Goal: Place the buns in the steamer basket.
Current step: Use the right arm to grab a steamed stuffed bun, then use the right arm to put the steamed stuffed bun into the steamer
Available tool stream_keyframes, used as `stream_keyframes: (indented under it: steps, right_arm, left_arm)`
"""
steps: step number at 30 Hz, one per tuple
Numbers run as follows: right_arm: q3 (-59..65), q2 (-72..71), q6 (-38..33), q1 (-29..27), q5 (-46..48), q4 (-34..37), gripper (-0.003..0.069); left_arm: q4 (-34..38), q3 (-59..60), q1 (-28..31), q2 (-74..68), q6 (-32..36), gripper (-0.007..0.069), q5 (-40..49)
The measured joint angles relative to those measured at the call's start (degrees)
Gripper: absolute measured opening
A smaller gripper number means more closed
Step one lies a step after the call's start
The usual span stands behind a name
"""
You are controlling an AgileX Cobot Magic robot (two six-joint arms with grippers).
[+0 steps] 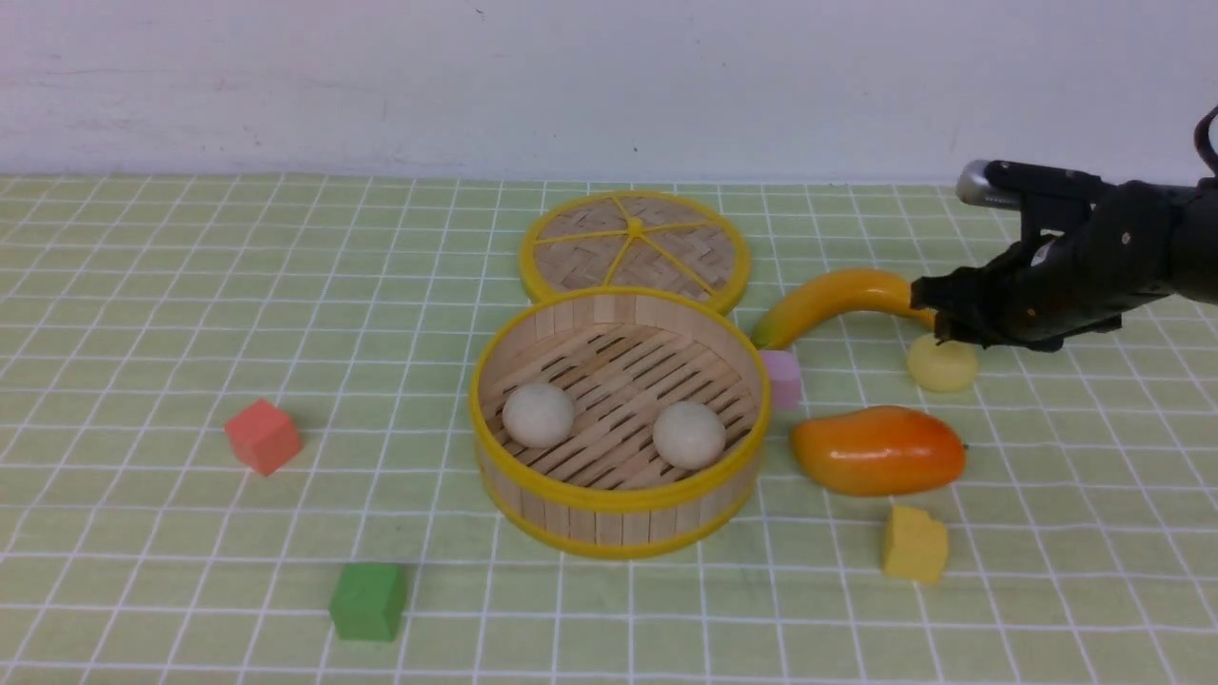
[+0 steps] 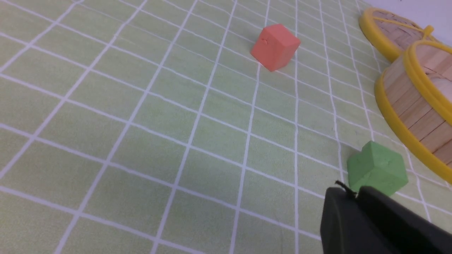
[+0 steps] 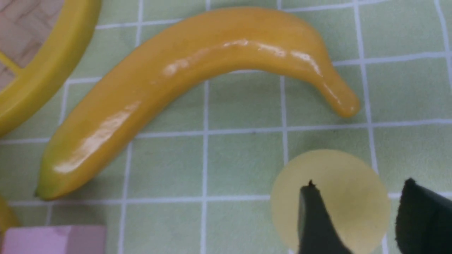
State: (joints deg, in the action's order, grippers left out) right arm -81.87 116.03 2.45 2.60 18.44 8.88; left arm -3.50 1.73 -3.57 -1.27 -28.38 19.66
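Note:
The steamer basket [image 1: 618, 499] stands at the table's middle with two off-white buns [image 1: 539, 415] [image 1: 689, 435] on its slatted floor. The pale yellow bun [image 1: 942, 364] lies on the cloth to the basket's right, beside the banana's tip. My right gripper [image 1: 944, 333] is open and empty just above it. In the right wrist view the gripper [image 3: 360, 183] has one finger over the bun [image 3: 332, 165] and the other past its edge. My left gripper [image 2: 353, 192] is shut and empty, low near the green cube; it is out of the front view.
The flat woven lid [image 1: 635, 249] lies behind the basket. A banana [image 1: 837, 300], pink block [image 1: 782, 379], mango [image 1: 880, 449] and yellow block [image 1: 913, 544] lie right of the basket. A red cube [image 1: 264, 436] and green cube [image 1: 367, 601] lie to its left.

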Motion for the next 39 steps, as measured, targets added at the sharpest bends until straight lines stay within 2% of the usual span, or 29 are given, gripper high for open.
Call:
stream_keyframes:
  steps: [8,12,14,16,19,24,26,28,30,35,39]
  right_arm:
    - [0.0,2.9,0.17,-0.14,-1.86,0.0,0.0206]
    - [-0.05,2.85,0.17,-0.24,-1.99,0.0,0.0104]
    - [-0.43,2.39,0.17,-0.24,-0.59,0.56,0.0027]
    - [-1.46,1.65,0.11,-0.24,2.01,1.99,-0.0001]
    - [-3.85,0.16,-1.7,0.28,6.91,5.87,-0.0008]
    - [-8.93,-2.46,-9.97,3.72,12.95,15.39,-0.0009]
    - [-11.94,-3.42,-17.05,8.19,15.91,23.33,-0.0009]
    - [-12.51,-3.4,-19.44,10.0,16.14,26.02,-0.0009]
    - [-12.89,-2.82,-25.7,14.98,15.54,32.22,-0.0009]
    - [-13.05,1.93,-31.54,20.89,9.94,35.81,-0.0003]
    - [-13.05,4.96,-32.06,22.47,6.16,35.01,0.0028]
  left_arm:
    - [0.0,0.0,0.0,0.0,0.0,0.005,0.0]
    - [0.0,0.0,0.0,0.0,0.0,0.0055,0.05]
    - [0.0,0.0,0.0,0.0,0.0,0.0057,0.05]
    - [0.0,0.0,0.0,0.0,0.0,0.0057,0.05]
    - [0.0,0.0,0.0,0.0,0.0,0.0057,0.05]
    - [0.0,0.0,0.0,0.0,0.0,0.0058,0.05]
    - [0.0,0.0,0.0,0.0,0.0,0.0061,0.05]
    - [0.0,0.0,0.0,0.0,0.0,0.0062,0.05]
    - [0.0,0.0,0.0,0.0,0.0,0.0068,0.05]
    - [0.0,0.0,0.0,0.0,0.0,0.0071,0.05]
    - [0.0,0.0,0.0,0.0,0.0,0.0071,0.05]
